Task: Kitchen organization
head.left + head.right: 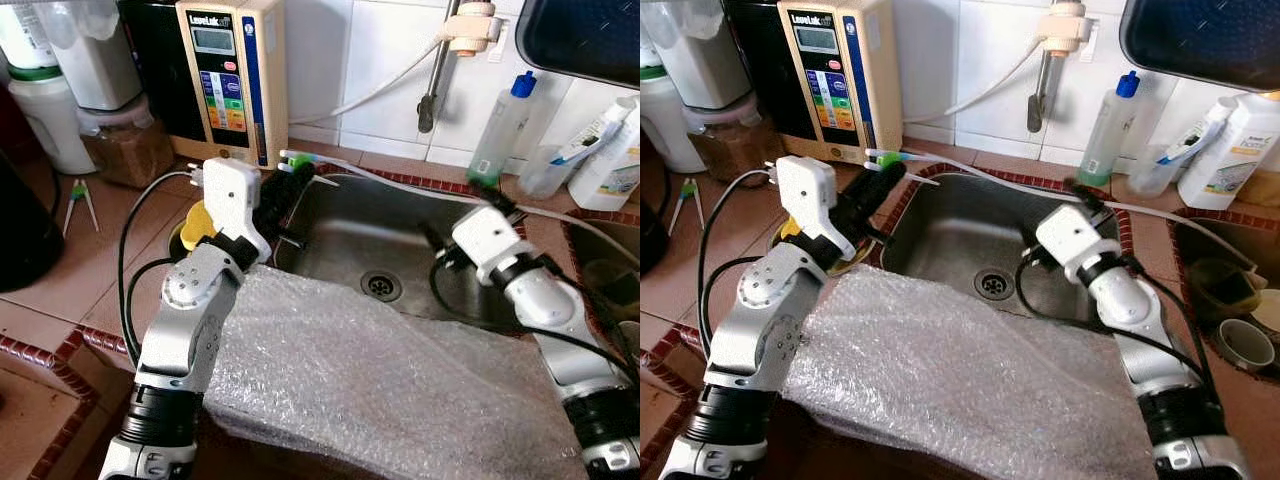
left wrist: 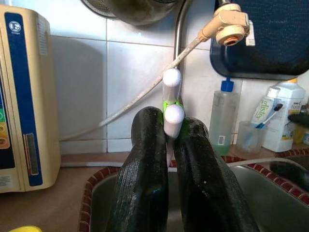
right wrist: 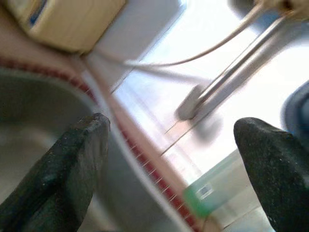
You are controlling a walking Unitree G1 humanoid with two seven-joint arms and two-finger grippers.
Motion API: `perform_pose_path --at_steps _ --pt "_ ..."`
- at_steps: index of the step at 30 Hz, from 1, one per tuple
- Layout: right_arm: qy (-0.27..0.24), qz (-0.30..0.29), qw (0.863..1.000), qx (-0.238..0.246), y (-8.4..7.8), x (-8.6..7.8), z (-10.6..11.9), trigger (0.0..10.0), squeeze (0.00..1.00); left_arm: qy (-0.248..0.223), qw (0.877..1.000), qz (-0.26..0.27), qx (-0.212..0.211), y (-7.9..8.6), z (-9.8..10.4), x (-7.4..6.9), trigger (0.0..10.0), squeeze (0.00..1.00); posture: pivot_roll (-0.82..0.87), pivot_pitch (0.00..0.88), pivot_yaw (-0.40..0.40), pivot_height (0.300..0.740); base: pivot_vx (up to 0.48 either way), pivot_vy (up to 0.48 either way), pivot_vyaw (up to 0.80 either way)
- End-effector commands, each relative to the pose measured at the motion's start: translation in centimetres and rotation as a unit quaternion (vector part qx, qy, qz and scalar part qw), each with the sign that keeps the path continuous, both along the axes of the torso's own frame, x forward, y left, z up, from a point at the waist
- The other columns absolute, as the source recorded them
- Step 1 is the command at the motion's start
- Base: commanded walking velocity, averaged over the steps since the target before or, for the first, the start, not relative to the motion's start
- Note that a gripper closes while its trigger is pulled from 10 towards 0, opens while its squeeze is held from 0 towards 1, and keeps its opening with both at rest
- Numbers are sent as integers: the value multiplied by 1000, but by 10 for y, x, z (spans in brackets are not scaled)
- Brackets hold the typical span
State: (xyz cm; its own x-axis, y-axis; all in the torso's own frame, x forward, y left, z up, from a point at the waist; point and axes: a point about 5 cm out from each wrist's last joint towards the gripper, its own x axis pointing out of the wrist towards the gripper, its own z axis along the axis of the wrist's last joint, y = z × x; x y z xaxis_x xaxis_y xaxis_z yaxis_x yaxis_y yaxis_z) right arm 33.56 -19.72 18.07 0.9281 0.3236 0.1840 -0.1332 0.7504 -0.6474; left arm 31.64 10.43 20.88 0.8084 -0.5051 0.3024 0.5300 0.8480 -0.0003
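My left gripper (image 1: 288, 170) is shut on a slim white and green utensil (image 1: 298, 158) at the back left corner of the steel sink (image 1: 345, 235). In the left wrist view the utensil (image 2: 172, 113) stands pinched between the two black fingers (image 2: 145, 159), its white rounded ends poking above them. My right gripper (image 1: 455, 212) hangs open over the right side of the sink near its back rim, with nothing between its fingers (image 3: 72, 164).
A sheet of bubble wrap (image 1: 380, 380) drapes over the sink's front edge. A beige water machine (image 1: 230, 70) stands behind the left arm, a yellow item (image 1: 195, 225) beside it. A blue-capped bottle (image 1: 500, 125), cup (image 1: 548, 172) and white bottle (image 1: 610, 160) line the back right. A faucet pipe (image 1: 435, 80) hangs above.
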Motion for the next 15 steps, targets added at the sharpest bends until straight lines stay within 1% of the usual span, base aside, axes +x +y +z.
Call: perform_pose_path --at_steps 1,4,5,6,8,9,12,13,15 --pt "-7 -2 1000 9 -3 5 6 10000 0 -7 1000 3 6 -3 2 1 0 0 -62 0 -25 740 0 0 0" --pt "12 26 1000 10 1 9 6 10000 0 -10 1000 4 1 -4 5 2 0 0 -63 0 -21 740 0 0 0" --pt "12 26 1000 10 1 9 6 10000 0 -10 1000 4 1 -4 5 2 0 0 -63 0 -21 740 0 0 0" --pt "19 42 999 3 3 10 6 10000 0 -11 1000 0 -1 -6 6 2 0 0 -63 0 -21 740 0 0 0" --pt "24 53 998 -2 5 11 6 10000 0 -11 1000 -3 -3 -7 7 2 0 0 -64 0 -16 740 0 0 0" --pt "33 67 997 -4 8 13 6 10000 0 -8 1000 -9 -8 -9 8 3 0 0 -66 0 -15 740 0 0 0" --pt "59 118 991 -18 19 19 7 10000 0 5 998 -67 -3 -23 4 -4 0 0 -65 0 -12 740 0 0 0" --pt "59 118 991 -18 19 19 7 10000 0 5 998 -67 -3 -23 4 -4 0 0 -65 0 -12 740 0 0 0" --pt "73 147 986 -23 26 19 5 10000 0 12 996 -87 6 -29 -1 -9 0 0 -58 0 -14 740 0 0 0"
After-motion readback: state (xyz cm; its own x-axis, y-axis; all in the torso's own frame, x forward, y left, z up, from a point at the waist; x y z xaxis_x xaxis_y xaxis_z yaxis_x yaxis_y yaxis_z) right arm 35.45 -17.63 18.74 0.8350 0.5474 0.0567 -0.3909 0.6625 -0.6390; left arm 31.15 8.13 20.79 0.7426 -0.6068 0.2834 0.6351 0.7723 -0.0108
